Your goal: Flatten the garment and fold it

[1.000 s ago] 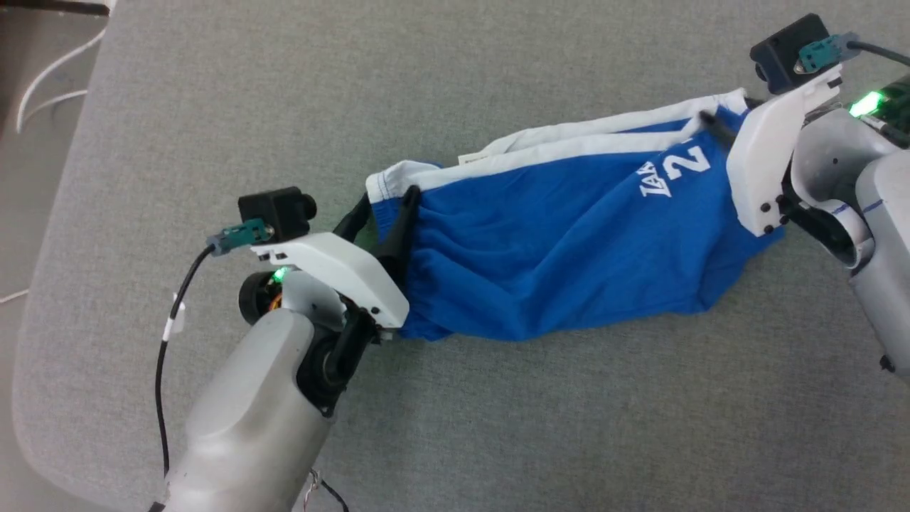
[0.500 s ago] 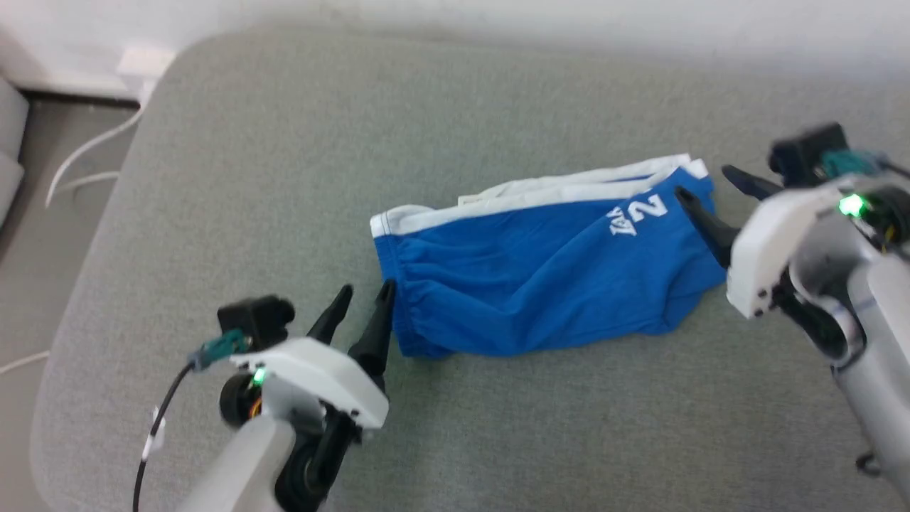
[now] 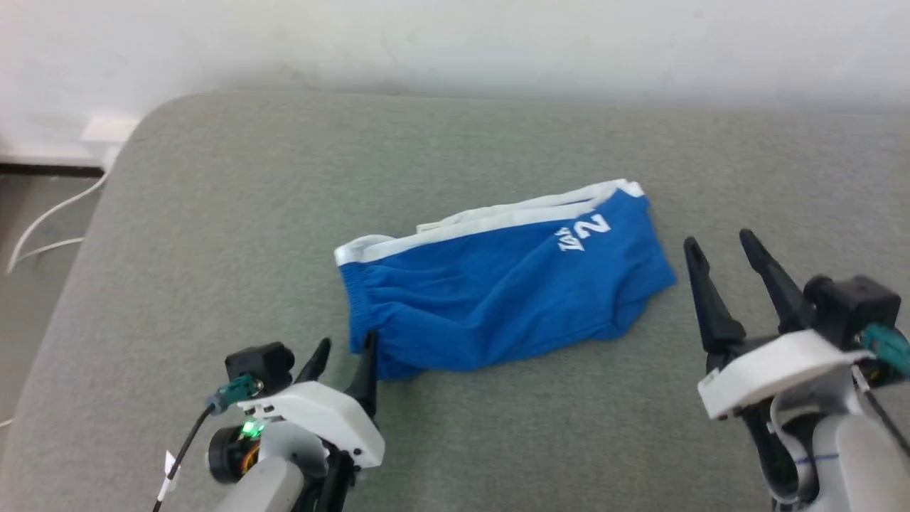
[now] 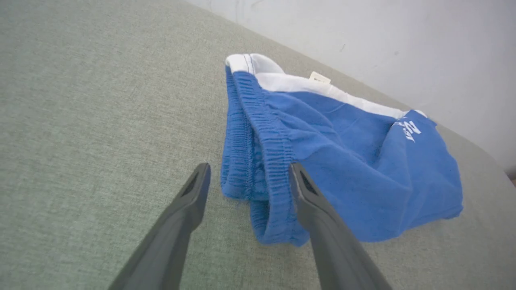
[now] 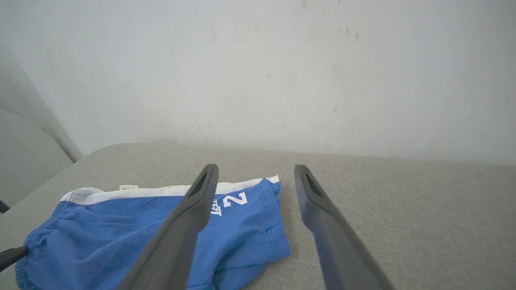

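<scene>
Left pincer (image 3: 348,338) has let go of the waistband (image 4: 258,161) and stands open at the garment's (image 3: 498,299) 7 o'clock corner; the shorts lie slack, doubled lengthways, mid grey pad (image 3: 213,213); right pincer (image 3: 716,238), also released, gapes at 3 o'clock. This fold looks laid. The left wrist view reveals stacked waistband layers that the head view flattens

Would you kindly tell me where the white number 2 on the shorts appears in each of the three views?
Head view: the 2 sits right of centre, near the far right corner of the shorts.
Left wrist view: the 2 is at the right, about mid-height, tilted.
Right wrist view: the 2 is just left of centre, in the lower half.
Shared landmark: the white tag, left of the 2 in every view.
</scene>
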### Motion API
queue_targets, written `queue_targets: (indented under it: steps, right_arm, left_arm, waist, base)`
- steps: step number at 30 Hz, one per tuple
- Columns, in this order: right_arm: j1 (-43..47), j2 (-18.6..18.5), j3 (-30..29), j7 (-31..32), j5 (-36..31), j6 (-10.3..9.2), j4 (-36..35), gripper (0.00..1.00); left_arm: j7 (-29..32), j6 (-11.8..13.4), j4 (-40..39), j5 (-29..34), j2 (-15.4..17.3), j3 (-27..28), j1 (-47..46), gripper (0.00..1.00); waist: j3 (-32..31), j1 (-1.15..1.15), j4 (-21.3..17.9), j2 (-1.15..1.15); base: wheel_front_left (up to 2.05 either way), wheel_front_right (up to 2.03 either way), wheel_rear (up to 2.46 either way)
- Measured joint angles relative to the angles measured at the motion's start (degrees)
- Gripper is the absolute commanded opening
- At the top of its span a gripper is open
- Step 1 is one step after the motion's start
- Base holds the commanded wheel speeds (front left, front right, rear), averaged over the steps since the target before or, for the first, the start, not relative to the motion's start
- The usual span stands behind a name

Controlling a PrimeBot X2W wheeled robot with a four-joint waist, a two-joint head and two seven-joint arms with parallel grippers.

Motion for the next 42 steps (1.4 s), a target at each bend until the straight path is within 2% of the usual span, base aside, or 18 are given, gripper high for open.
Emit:
queue_targets:
  steps: [6,12,17,18,19,21,22,31,36,42]
  right_arm:
    - [2.33,1.64,0.67,-0.11,-0.68,-0.01,-2.22,1.00]
    - [2.43,1.78,0.87,0.03,-0.64,-0.01,-2.91,1.00]
    - [2.41,1.79,1.04,0.12,-0.48,-0.01,-2.97,1.00]
    - [2.40,1.80,1.09,0.15,-0.48,-0.01,-2.94,1.00]
    - [2.38,1.81,1.14,0.15,-0.48,-0.01,-2.90,1.00]
    - [2.38,1.82,1.29,0.20,-0.48,-0.01,-2.76,1.00]
    - [2.37,1.82,1.40,0.49,-0.48,-0.01,-2.64,1.00]
    - [2.40,1.86,1.77,1.05,-0.42,-0.01,-2.24,1.00]
    - [2.41,1.87,1.93,1.08,-0.20,-0.01,-2.66,1.00]
    - [2.37,1.88,3.15,1.12,-0.08,-0.01,-3.38,1.00]
  left_arm:
    - [2.05,3.21,4.92,1.36,0.25,-0.49,-0.12,1.00]
    - [7.73,2.67,5.22,0.18,0.58,-1.93,-0.78,1.00]
    - [8.47,2.52,4.95,-0.22,0.94,-2.00,-1.46,1.00]
    - [8.32,2.53,4.98,-0.13,0.99,-2.04,-1.52,0.96]
    - [8.32,2.54,5.02,0.08,1.04,-2.16,-1.61,0.85]
    - [8.23,2.86,5.08,0.53,1.10,-2.33,-1.77,0.90]
    - [8.11,2.87,5.09,0.56,1.07,-2.54,-1.92,1.00]
    - [6.35,5.92,2.81,3.30,2.56,-3.36,-2.18,1.00]
    - [5.45,5.76,0.65,4.74,3.71,-3.81,-2.25,1.00]
    - [6.97,4.68,2.56,4.99,3.93,-4.63,-4.31,1.00]
  waist:
    - [0.37,0.01,-3.17,0.00]
    - [1.10,0.00,-5.21,0.00]
    - [1.56,0.00,-5.32,0.00]
    - [1.59,0.01,-5.18,0.00]
    - [1.60,0.01,-5.00,0.00]
    - [1.56,0.01,-4.58,0.00]
    - [1.52,0.01,-4.37,0.00]
    - [0.47,0.01,-3.00,0.00]
    - [0.78,0.02,-2.85,0.00]
    - [2.18,0.01,-3.46,0.00]
  base:
    - [0.00,0.00,0.00]
    - [0.00,0.00,0.00]
    - [0.00,0.00,0.00]
    - [0.00,0.00,0.00]
    - [0.00,0.00,0.00]
    - [0.00,0.00,0.00]
    - [0.00,0.00,0.00]
    - [0.00,0.00,0.00]
    - [0.00,0.00,0.00]
    - [0.00,0.00,0.00]
